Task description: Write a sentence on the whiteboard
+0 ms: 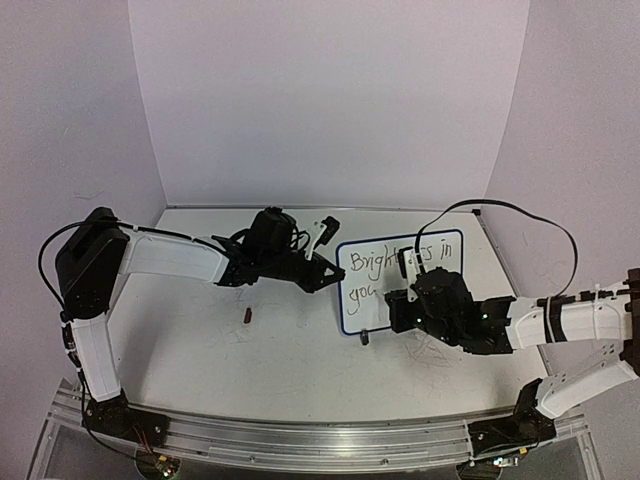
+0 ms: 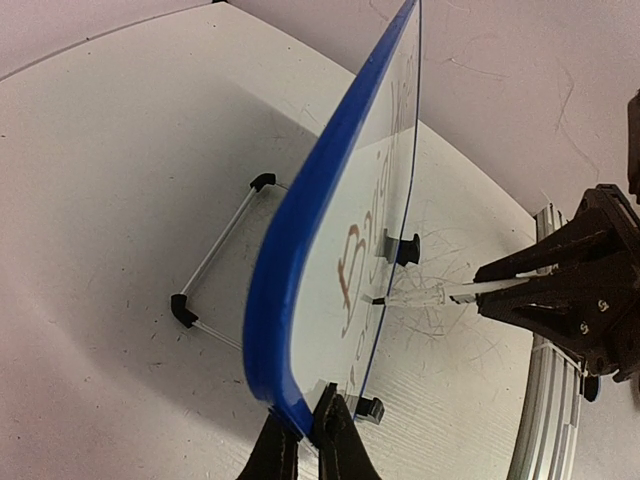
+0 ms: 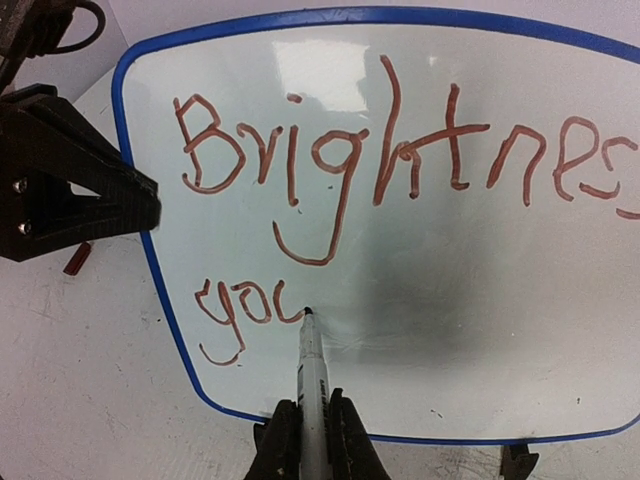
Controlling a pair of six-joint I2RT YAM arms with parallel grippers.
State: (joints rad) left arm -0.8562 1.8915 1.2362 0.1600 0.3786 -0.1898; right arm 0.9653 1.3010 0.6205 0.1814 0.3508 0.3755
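Right jaws, low in the right wrist view, are pinching a marker (image 3: 312, 395) between them, its tip touching the whiteboard (image 3: 480, 330) at the end of the second line; left jaws are pressed onto the board's blue frame at its left edge, which I take as steadying it; neither pair is spread. Whiteboard stands on its two small feet with a wire stand (image 2: 215, 262) behind it, right of centre on the tabletop (image 1: 190, 350), between the two arms.

By my reading the sentence (image 3: 400, 150) is only part written. Its top line reads "Brightnes" in the wrist view before the picture's edge cuts it; the top view shows "in" after it, with the right arm (image 1: 520, 325) hiding the middle letters. On the lower line there is only "yo" and one more letter, a "u" or a "c", I cannot tell which; the strokes look reddish-brown close up and dark from above. What is left, as I judge it, is that word and whatever follows; the board to its right is bare.

Tabletop is white, scuffed with faint grey scribbles, chiefly near the board; a small dark red piece (image 1: 248, 316), perhaps a cap, lies left of the board, apart from it; a metal rail (image 1: 300, 440) runs along the near edge by the arm bases; plain pale walls (image 1: 320, 100) close the far side and both flanks.
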